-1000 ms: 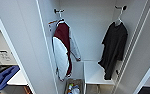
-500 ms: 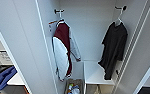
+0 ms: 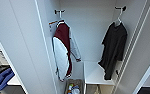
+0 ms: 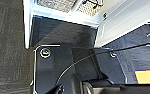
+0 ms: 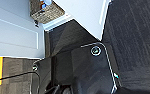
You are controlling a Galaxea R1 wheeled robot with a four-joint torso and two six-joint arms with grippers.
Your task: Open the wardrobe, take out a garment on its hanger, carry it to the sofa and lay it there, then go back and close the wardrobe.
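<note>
I see the tall white wardrobe [image 3: 91, 37] standing open, the plain black loose shirt [image 3: 113, 50] hanging lengthwise from its thin pale hanger [image 3: 118, 22] on the right-hand hook, nearer my right arm, though I cannot tell how either arm's jaws stand

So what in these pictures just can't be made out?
- Basket contents: head view, blurred and cut by the bottom edge.
- Hanger of the black shirt: mostly hidden under the collar.
- Grippers: both wrist views, the robot's dark plate hides the fingers.
- Wardrobe floor: cut off, head view.
</note>
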